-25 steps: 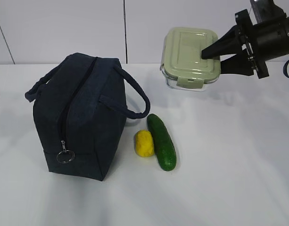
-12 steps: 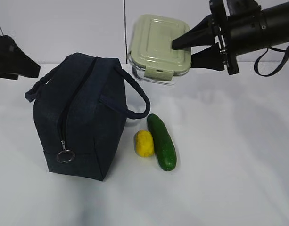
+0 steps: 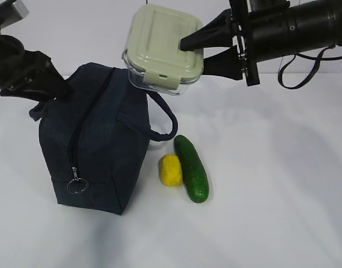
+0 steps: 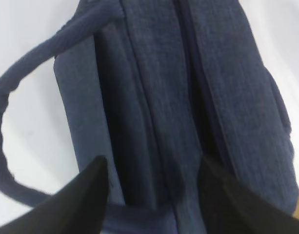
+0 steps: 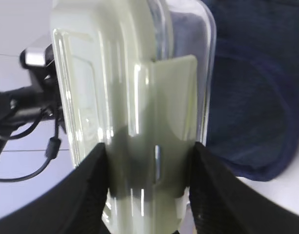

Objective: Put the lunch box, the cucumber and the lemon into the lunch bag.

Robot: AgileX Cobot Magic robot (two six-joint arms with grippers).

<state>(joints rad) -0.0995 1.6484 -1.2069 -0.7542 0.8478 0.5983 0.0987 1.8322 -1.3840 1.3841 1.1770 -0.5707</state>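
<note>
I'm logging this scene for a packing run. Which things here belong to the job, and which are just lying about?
Part of the job: lunch box, held in the right gripper; lunch bag, left gripper at it; lemon; cucumber.

Lying about: nothing else on the white table.

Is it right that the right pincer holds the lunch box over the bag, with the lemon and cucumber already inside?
Not quite: the exterior view shows the lemon and cucumber on the table beside the lunch bag. The right pincer does hold the lunch box.
</note>
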